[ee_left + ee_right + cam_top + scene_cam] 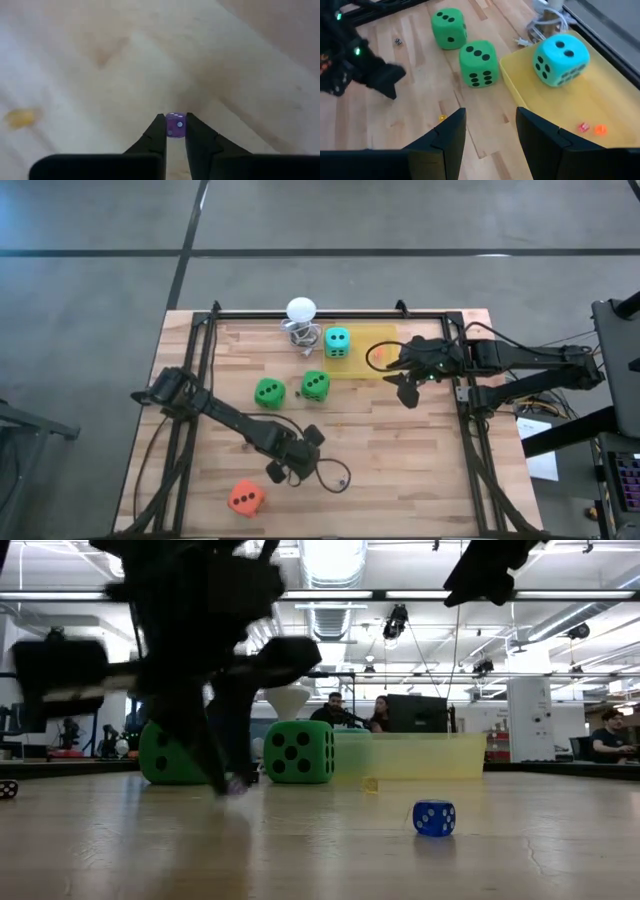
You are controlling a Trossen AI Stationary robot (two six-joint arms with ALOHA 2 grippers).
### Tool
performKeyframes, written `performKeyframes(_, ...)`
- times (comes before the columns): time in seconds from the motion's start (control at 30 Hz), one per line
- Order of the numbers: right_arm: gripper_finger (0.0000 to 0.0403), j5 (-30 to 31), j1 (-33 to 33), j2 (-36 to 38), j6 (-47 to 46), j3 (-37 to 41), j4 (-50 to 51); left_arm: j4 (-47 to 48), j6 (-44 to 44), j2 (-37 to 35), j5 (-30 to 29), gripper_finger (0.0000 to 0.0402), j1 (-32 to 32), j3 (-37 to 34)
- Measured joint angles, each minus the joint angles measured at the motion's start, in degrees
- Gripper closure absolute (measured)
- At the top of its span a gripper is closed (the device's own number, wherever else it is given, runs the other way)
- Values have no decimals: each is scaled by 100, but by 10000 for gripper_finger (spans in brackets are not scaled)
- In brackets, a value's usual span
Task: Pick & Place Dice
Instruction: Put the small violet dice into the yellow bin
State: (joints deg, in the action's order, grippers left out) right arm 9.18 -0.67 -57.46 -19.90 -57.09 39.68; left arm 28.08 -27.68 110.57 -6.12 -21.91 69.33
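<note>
The left end effector (175, 131) pinches a tiny purple die (175, 124) low on the table (400, 470); lift straight, keeping the die centred. The right end effector (489, 127) hovers open beside the yellow tray (560, 107).

Wooden slat worktop (400, 470) with a black frame round its edge. A white lamp with a coiled cord (299, 333) sits at the far edge, just beside a flat translucent yellow tray (370, 340). A loose black cable (335, 478) loops on the near side; people (335, 708) sit at monitors in the room behind, under ceiling strip lights.
</note>
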Motion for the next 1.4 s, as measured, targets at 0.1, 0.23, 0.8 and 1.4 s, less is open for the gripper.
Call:
performKeyframes(0.1,236,3,175,-16,388,1,-89,-450,668,-343,-32,361,182,-37)
performKeyframes(0.23,236,370,530,-14,894,1,-235,-1164,1472,-934,38,361,501,-302)
performKeyframes(0.8,236,3012,2370,-976,4990,12,-2779,-7303,4784,-3175,1653,361,2243,-3161)
performKeyframes(1.4,236,3284,2260,-2977,6697,-344,-5917,-7373,4852,-3279,2080,362,2282,-3179)
